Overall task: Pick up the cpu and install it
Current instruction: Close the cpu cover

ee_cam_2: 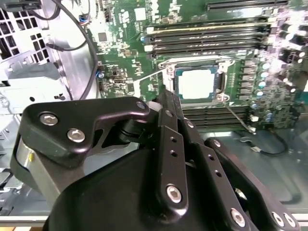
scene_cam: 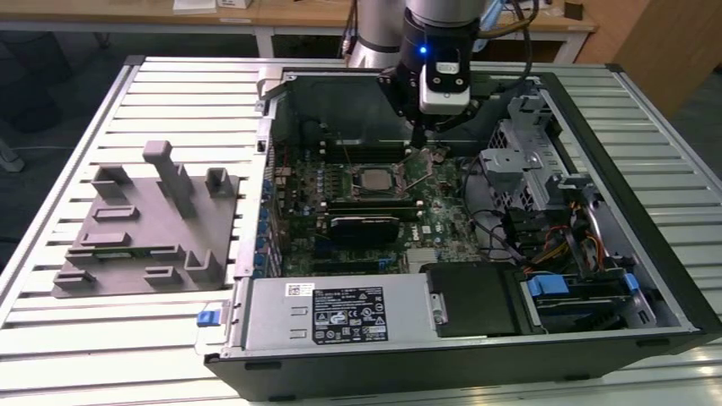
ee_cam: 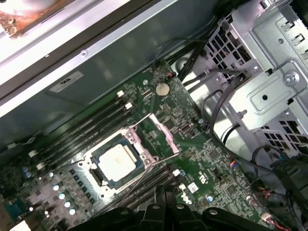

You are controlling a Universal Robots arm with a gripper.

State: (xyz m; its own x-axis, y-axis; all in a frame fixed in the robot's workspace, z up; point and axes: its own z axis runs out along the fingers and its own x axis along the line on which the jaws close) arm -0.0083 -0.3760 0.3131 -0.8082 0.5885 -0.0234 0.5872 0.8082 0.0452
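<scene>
Black sheet-metal case (scene_cam: pixel 451 368) lies open on the slatted metal table (scene_cam: pixel 181 93) and takes up the centre and right of the exterior view. Nearest the lower edge of that frame sits the silver power supply (scene_cam: pixel 338 313), with a blue tab (scene_cam: pixel 206 318) just to its left. A grey tray (scene_cam: pixel 147 228) rests on the table in the left half of the frame, beside the case.

Further up the frame, the green motherboard (scene_cam: pixel 338 211) covers the case floor. The cpu (scene_cam: pixel 374 178) is at frame centre, lying flat in its socket with the pale metal top plate facing up. It shows the same way in the second wrist view (ee_cam_2: pixel 196 83) and the first wrist view (ee_cam: pixel 117 162). In the first wrist view a hinged metal frame (ee_cam: pixel 161 130) stands tilted up at one edge of the socket. Long black memory sticks (scene_cam: pixel 367 203) lie just below the cpu in the exterior frame.

The claw (scene_cam: pixel 418 149) hangs above and to the right of the cpu in the exterior frame, near it but not touching. Its fingers are together and hold nothing, as both wrist views show (ee_cam_2: pixel 162 95) (ee_cam: pixel 165 190). The arm (scene_cam: pixel 440 25) enters at top centre.
</scene>
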